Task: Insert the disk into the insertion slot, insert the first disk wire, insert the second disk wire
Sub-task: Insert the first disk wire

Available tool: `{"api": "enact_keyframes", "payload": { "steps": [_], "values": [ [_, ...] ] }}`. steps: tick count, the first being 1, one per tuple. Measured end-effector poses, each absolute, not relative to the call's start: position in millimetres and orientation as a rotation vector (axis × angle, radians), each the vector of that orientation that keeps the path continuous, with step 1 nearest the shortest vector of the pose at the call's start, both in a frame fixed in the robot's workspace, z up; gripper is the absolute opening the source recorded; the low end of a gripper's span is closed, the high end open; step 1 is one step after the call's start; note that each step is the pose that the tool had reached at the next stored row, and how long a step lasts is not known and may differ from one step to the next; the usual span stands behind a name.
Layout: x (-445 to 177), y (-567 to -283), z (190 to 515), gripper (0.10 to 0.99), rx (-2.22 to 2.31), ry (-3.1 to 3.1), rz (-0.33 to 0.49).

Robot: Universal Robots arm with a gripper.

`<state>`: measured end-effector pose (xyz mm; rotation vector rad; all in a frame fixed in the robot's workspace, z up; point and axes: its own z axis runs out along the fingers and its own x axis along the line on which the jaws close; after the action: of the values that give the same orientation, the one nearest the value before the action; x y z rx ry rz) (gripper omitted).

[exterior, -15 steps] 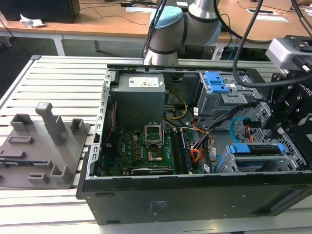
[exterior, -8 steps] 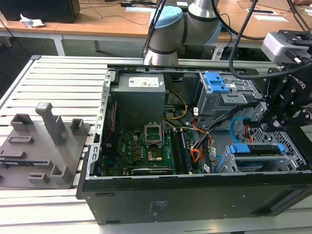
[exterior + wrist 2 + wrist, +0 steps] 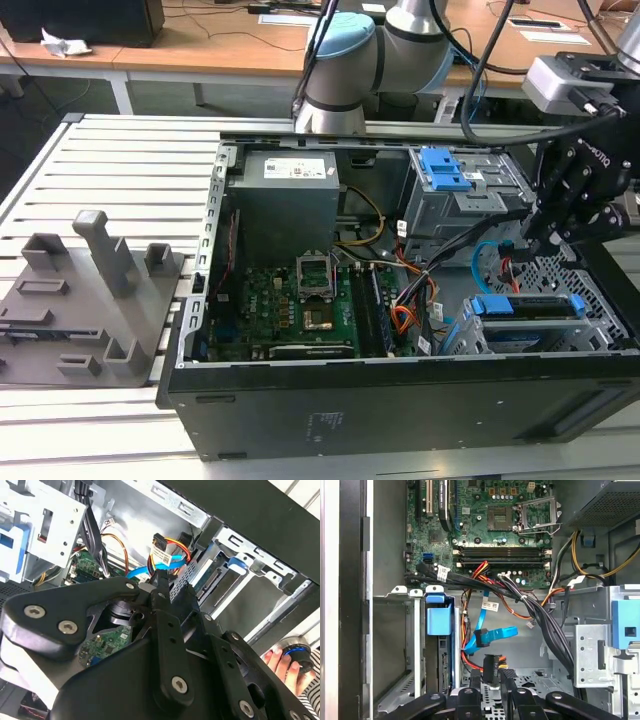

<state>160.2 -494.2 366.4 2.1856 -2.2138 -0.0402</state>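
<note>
First wrist view: tool (image 3: 491, 679) at dark plug (image 3: 490, 663).

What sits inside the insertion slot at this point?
In the first wrist view, a disk with a blue carrier tab stands edge-on inside the insertion slot. The bay beside it looks vacant. The gripper covers the cage's near end, so nothing there can be seen.

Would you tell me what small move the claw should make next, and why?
Probably a short shift of the claw toward the disk seated in the insertion slot: the dark plug of the first disk wire sits right at the claw, apart from the disk's edge.
</note>
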Motion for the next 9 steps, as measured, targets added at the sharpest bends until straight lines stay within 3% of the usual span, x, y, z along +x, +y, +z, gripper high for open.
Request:
{"api": "enact_keyframes", "payload": {
  "steps": [9],
  "values": [
    [149.7,-493.2,352.1,0.302,2.184,-2.212,-0.036]
  ]
}}
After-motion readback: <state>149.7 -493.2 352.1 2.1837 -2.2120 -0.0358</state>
